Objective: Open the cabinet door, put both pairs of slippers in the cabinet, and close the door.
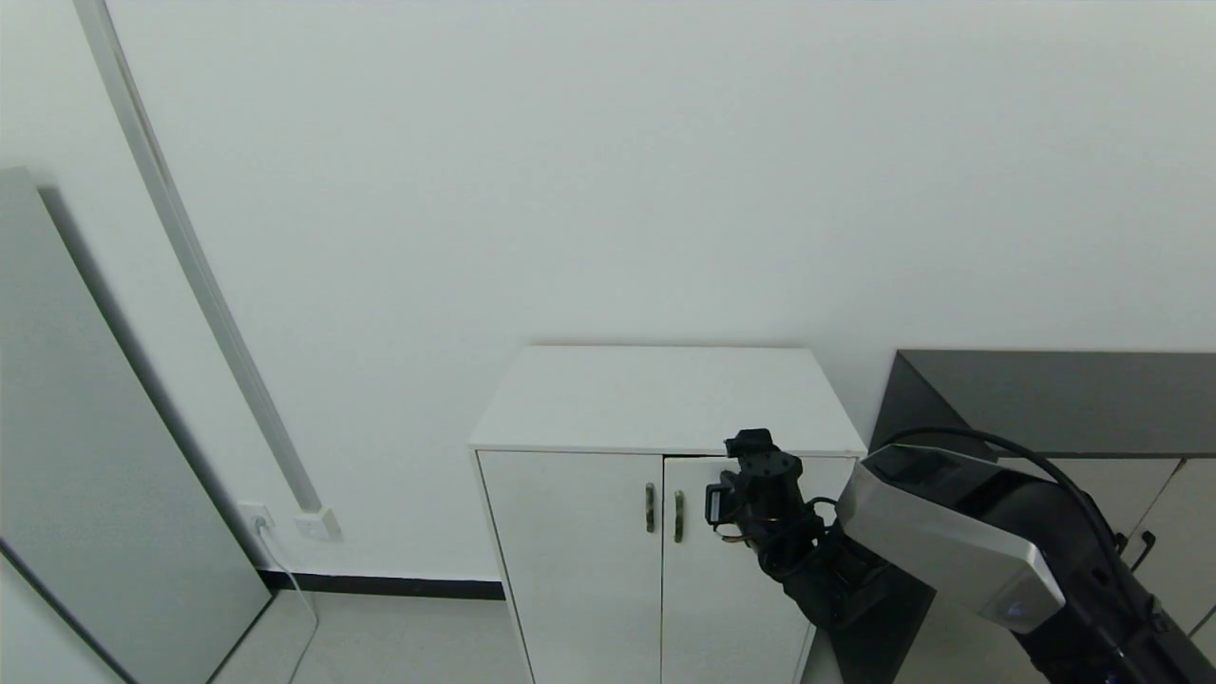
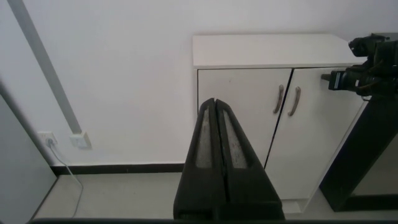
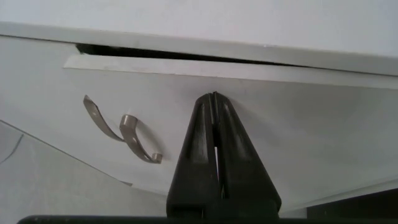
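White flat-topped two-door cabinet (image 1: pixel 655 394): stands on the floor with its back against the plain white wall (image 1: pixel 608 190). Sits between a pair of white wall sockets (image 1: pixel 318 524) on the robot's left and a dark-topped low unit (image 1: pixel 1045 399) just beside it on the right.

Left door (image 1: pixel 570 560): shut, flush with the frame.

Right door (image 1: pixel 736 608): slightly ajar, with a thin dark gap (image 3: pixel 155 53) between its upper edge and the cabinet top.

Slim curved metal handles (image 1: pixel 678 516): one per door, upright, side by side at the meeting edges, near the top.

Right gripper (image 1: pixel 717 502): hangs before the upper part of the right door, level with the handles and just beside them, on the side away from the left door. Jaws pressed together, with only a hairline slit between the black fingers (image 3: pixel 199 149), and nothing held. Tips very near the door face, just under its top edge. Impossible to tell whether touching.

Left gripper (image 2: pixel 214 102): held well apart from the cabinet, pointing toward the left door. Jaws closed tight, flat inner faces meeting along the middle line, gripping nothing.

Pale grey flat strip (image 1: pixel 190 256): slants up the wall from just above the sockets toward the upper left.

Black skirting band (image 1: pixel 380 586): runs along the foot of the wall, left of the cabinet.

Large grey flat panel (image 1: pixel 85 456): stands at the far left, near the sockets.
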{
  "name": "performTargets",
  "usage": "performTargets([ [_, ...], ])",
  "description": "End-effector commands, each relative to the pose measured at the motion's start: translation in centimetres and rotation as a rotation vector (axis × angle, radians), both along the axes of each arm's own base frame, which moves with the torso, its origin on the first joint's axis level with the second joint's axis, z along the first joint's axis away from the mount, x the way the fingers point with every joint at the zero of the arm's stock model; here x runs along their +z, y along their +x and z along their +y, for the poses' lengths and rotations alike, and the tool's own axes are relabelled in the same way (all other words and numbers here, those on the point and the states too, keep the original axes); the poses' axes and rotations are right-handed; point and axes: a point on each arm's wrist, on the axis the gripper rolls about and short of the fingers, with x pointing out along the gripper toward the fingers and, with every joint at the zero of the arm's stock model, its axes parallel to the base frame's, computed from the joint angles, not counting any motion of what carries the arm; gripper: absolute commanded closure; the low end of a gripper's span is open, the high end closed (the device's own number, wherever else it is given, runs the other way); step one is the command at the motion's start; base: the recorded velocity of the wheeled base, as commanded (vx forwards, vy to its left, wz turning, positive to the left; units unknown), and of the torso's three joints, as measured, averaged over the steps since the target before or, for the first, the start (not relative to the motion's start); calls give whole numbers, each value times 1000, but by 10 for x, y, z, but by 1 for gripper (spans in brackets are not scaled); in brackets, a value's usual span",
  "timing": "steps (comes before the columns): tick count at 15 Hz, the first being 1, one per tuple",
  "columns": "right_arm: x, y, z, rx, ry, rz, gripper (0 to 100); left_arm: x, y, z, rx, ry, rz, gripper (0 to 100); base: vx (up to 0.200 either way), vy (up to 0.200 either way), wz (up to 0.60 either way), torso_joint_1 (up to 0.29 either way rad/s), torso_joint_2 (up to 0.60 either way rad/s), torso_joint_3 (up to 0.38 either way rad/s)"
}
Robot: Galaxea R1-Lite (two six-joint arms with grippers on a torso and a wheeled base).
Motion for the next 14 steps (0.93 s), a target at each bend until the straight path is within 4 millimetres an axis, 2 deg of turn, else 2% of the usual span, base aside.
performTargets([
  [1,-8,3,0,-4,-3,5,100,0,0,0,0,0,1,100,0,0,0,0,0,0],
  [10,-15,16,-2,-22,11,-19,100,0,0,0,0,0,1,100,0,0,0,0,0,0],
  [13,-11,15,-4,-25,13,-23,100,0,0,0,0,0,1,100,0,0,0,0,0,0],
  [14,1,9,-8,-28,21,-41,100,0,0,0,0,0,1,100,0,0,0,0,0,0],
])
